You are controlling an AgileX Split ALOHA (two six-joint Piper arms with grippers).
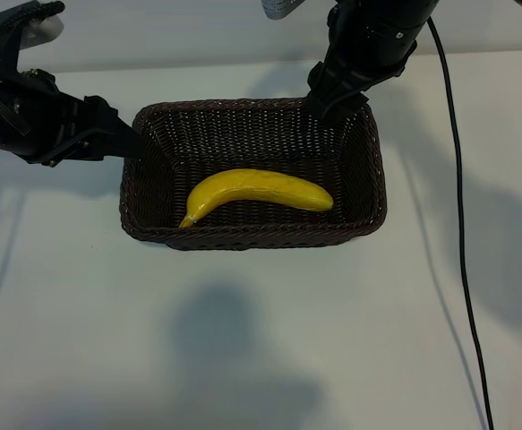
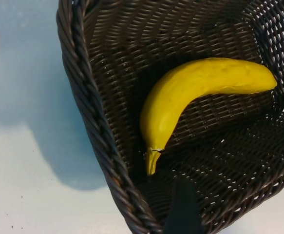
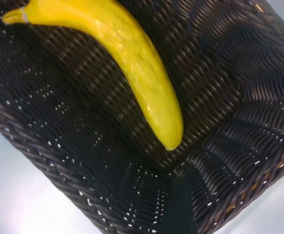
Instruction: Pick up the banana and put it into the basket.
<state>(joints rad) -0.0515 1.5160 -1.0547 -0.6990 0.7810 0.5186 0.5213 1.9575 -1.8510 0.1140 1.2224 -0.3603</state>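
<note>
The yellow banana [image 1: 261, 193] lies flat on the floor of the dark brown wicker basket [image 1: 243, 237], its stem toward the front left corner. My left gripper [image 1: 133, 141] is at the basket's left rim, open and holding nothing; one dark finger [image 2: 183, 209] reaches in over the wall, short of the banana's [image 2: 200, 92] stem. My right gripper [image 1: 330, 100] hangs over the back right corner, also open and empty. Its dark finger [image 3: 180, 209] is just inside the basket wall [image 3: 34, 146], apart from the blunt end of the banana [image 3: 132, 63].
A black cable [image 1: 457, 197] runs down the right side of the white table [image 1: 243, 340]. The basket stands at the middle of the table, with bare tabletop in front of it and to both sides.
</note>
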